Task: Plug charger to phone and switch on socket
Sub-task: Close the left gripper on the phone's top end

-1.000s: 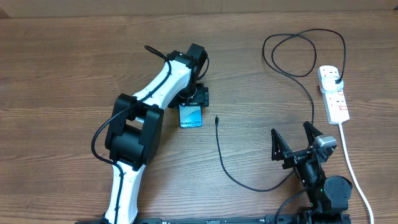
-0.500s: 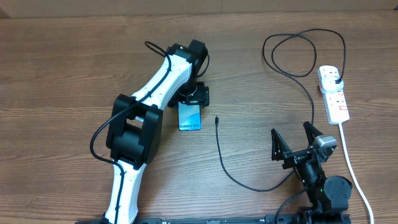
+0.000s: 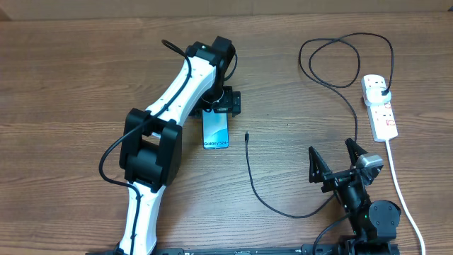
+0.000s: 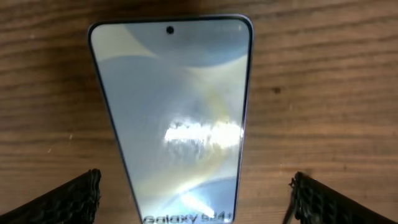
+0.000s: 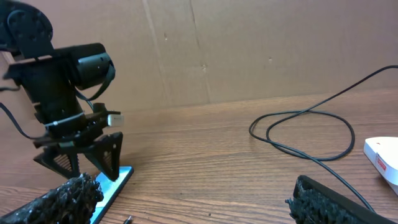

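You have one phone [image 3: 216, 130] flat on the counter [image 3: 71, 71], one charger [image 3: 247, 145] with its free tip just right of it, and one socket [image 3: 379, 106] far right. Your left arm stretches out over the phone's far end, left pincer [image 3: 222, 106] wide and off it. The right pincer [image 3: 331, 160] hangs near, also wide.

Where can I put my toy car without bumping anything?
The wide bare tabletop left of the left arm is best, or the patch between phone and cable loop. Right side is crowded: cable, power strip, right gripper.
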